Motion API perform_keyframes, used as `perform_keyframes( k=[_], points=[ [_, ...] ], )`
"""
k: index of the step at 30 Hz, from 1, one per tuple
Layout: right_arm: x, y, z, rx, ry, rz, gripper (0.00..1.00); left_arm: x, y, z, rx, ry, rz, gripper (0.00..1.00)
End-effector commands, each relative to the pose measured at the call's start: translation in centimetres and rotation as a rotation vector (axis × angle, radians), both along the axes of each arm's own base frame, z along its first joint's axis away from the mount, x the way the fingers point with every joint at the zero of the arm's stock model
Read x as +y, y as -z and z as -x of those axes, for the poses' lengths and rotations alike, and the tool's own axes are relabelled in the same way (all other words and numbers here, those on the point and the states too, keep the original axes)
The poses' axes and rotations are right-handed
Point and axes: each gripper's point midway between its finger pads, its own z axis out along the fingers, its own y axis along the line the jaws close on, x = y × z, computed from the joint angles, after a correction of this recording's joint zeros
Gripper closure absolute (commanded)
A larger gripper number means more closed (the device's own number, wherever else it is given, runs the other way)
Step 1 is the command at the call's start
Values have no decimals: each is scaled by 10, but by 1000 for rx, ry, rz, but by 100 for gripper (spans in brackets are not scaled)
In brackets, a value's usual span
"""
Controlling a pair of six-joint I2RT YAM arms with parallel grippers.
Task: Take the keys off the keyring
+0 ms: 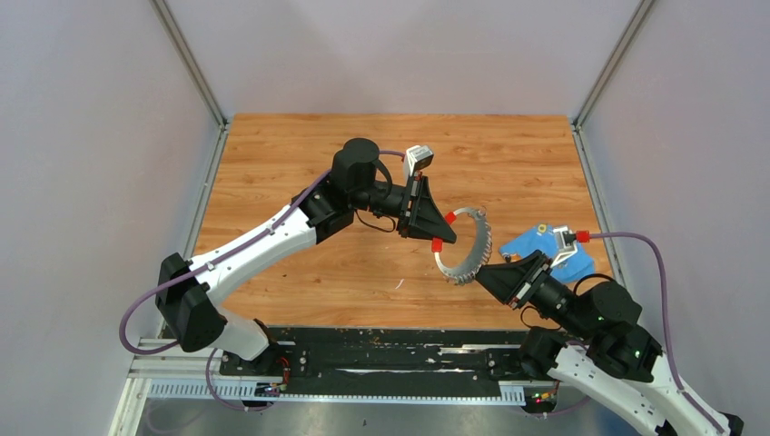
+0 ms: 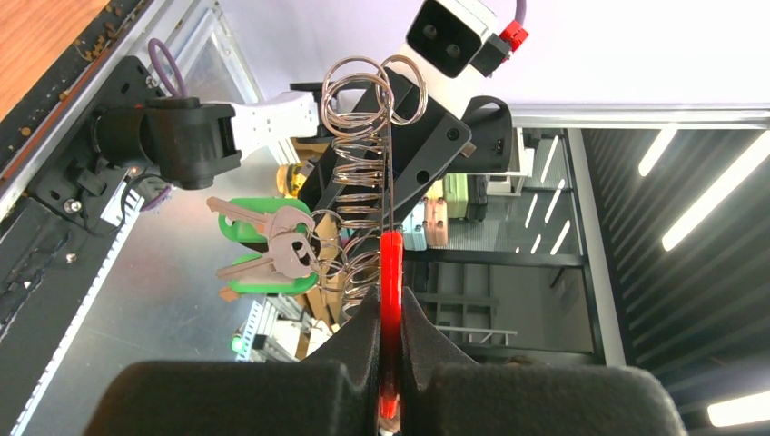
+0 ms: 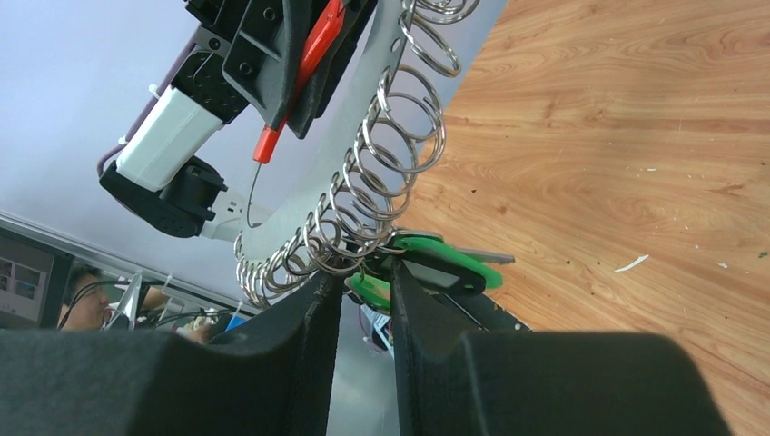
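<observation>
The keyring [image 1: 484, 238] hangs in the air over the middle of the table, a silver ring strung with many small split rings [image 2: 361, 173]. My left gripper [image 1: 437, 231] is shut on its red sleeve [image 2: 391, 268]. Keys [image 2: 265, 250] with green heads hang from the ring's lower arc. My right gripper [image 1: 482, 272] reaches up to that arc from the right. In the right wrist view its jaws stand slightly apart at the ring [image 3: 390, 154], with one green key head [image 3: 372, 289] between the fingertips [image 3: 325, 283]. Another green key [image 3: 447, 259] lies just past them. Whether the pads touch a key is unclear.
A blue cloth [image 1: 545, 247] lies on the wooden table [image 1: 300, 145] at the right edge, behind my right arm. A small white scrap [image 1: 398, 284] lies near the front middle. Grey walls enclose the table on three sides.
</observation>
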Motion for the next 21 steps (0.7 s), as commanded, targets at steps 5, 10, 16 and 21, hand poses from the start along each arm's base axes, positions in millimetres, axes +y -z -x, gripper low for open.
perform_keyframes(
  k=[5, 10, 16, 21],
  points=[
    [6, 1, 1, 5, -24, -28, 72, 2, -8, 11, 18, 46, 8, 100],
    [5, 3, 2, 10, -25, -34, 73, 1, -6, 10, 19, 47, 5, 100],
    [11, -1, 6, 1, -61, -38, 75, 1, -4, 8, 23, 41, 1, 100],
    [10, -1, 9, -2, -70, -49, 82, 1, -4, 1, 21, 12, 0, 100]
  ],
)
